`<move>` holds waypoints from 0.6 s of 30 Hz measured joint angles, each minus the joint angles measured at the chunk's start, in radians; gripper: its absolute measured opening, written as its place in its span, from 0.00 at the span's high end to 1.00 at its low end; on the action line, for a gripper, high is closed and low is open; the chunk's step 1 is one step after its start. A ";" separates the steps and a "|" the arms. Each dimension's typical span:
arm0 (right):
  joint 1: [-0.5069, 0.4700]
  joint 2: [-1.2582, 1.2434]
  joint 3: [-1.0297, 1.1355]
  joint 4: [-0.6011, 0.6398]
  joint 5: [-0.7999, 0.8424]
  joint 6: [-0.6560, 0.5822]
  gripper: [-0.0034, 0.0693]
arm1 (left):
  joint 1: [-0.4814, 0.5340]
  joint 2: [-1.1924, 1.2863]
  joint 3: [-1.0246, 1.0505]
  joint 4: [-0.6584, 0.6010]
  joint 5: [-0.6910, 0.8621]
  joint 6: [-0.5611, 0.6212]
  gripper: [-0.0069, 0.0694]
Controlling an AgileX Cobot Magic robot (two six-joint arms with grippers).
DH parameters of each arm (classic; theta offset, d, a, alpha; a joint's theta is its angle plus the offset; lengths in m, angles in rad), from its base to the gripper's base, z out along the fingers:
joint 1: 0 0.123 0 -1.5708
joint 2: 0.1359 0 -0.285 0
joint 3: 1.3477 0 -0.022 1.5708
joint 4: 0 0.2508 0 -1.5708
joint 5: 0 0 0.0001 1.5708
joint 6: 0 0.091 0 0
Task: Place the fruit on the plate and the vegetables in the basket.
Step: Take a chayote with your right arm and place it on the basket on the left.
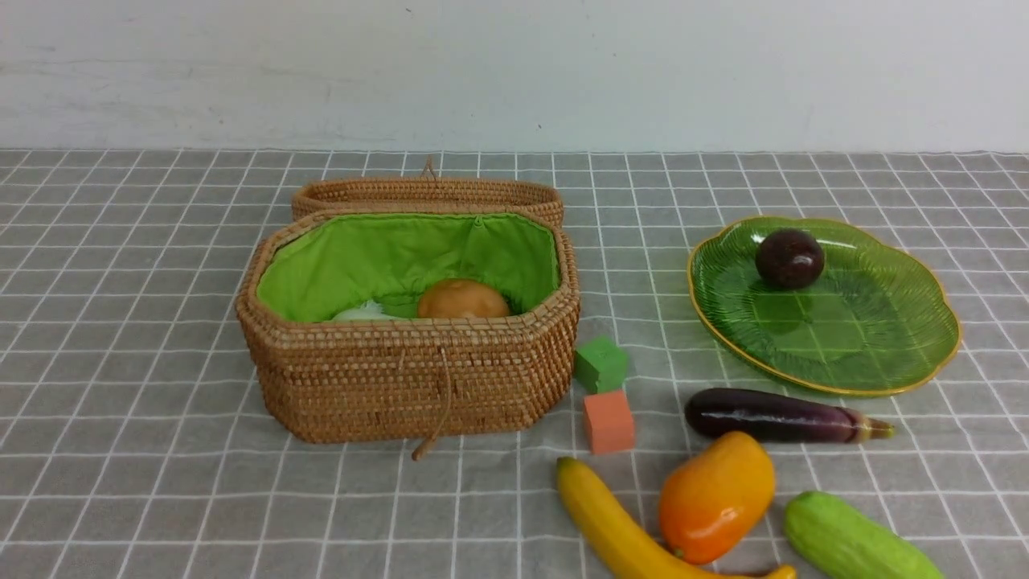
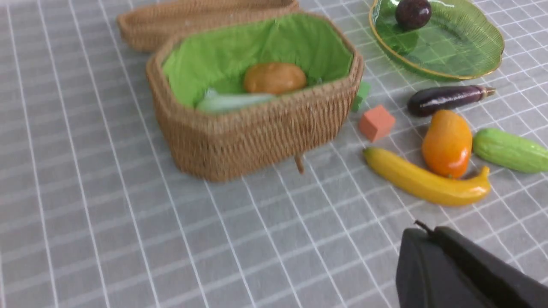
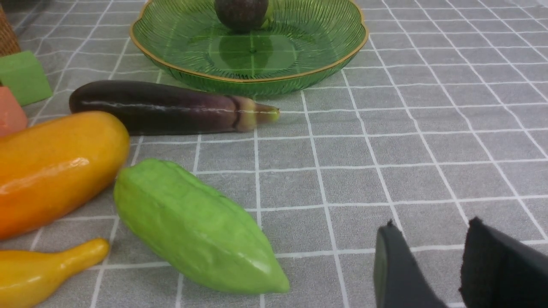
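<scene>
Green and waxy, the cucumber (image 3: 192, 231) is lying on the bench (image 3: 428, 128) nearest the right jaws, which are standing partly open with nothing between them. Its long axis is running slantwise to those jaws, one tapered tip pointing back toward them and the other toward the mango (image 3: 55, 167) just beside it. Judging by that closeness, fetching this vegetable for the basket (image 1: 410, 378) is probably the step in hand. Doing it well is meaning turning the jaws to close across the thick middle, not along the length, while keeping off the mango. Beyond the cucumber the eggplant (image 3: 162, 107) is lying crosswise before the plate (image 3: 257, 81), stem pointing to the robot's right. The left jaws are pressed shut on nothing, the banana (image 2: 424, 182) curving ahead of them.
</scene>
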 joint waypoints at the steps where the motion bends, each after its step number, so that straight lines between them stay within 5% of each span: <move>1: 0.000 0.000 0.000 0.000 0.000 0.000 0.62 | 0.000 -0.047 0.063 0.003 0.001 -0.022 0.93; 18: 0.000 0.000 0.000 0.000 0.000 0.000 0.62 | 0.000 -0.131 0.191 0.010 0.008 -0.123 0.93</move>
